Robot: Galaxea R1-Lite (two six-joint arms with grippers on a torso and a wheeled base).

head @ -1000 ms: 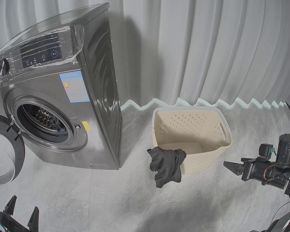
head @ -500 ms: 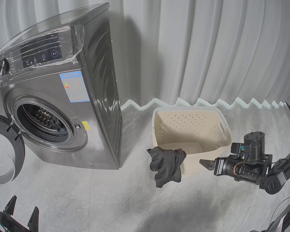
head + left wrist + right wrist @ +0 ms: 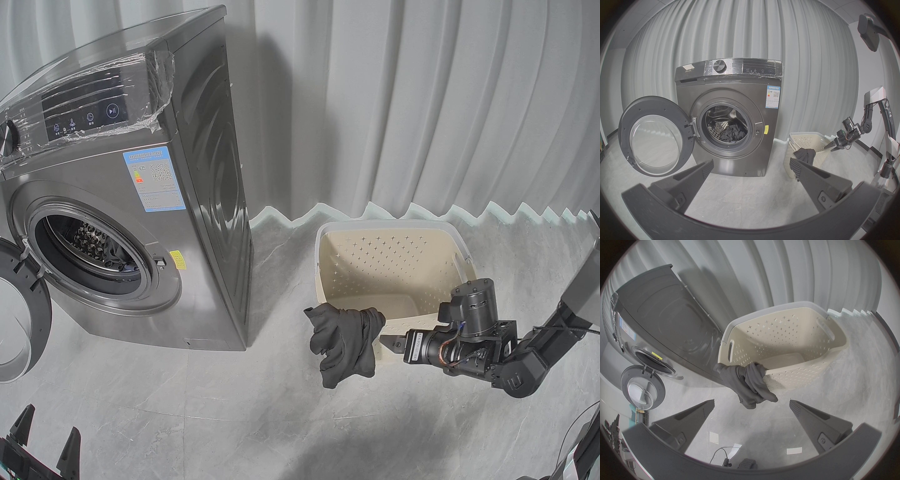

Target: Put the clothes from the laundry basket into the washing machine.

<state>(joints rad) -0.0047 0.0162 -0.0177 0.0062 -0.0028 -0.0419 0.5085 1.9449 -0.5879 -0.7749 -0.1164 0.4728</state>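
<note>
Right gripper (image 3: 392,344), spread wide and empty, hovers just right of the dark garment (image 3: 344,340) draped over the near rim of the laundry basket (image 3: 400,232). I'd say it's the pick-up: close on that cloth, then carry it left to the washing machine (image 3: 187,187).

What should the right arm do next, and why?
Probably ease the right tool forward onto the dark cloth: it hangs over the basket rim, right ahead of the open tool, not yet gripped.
</note>
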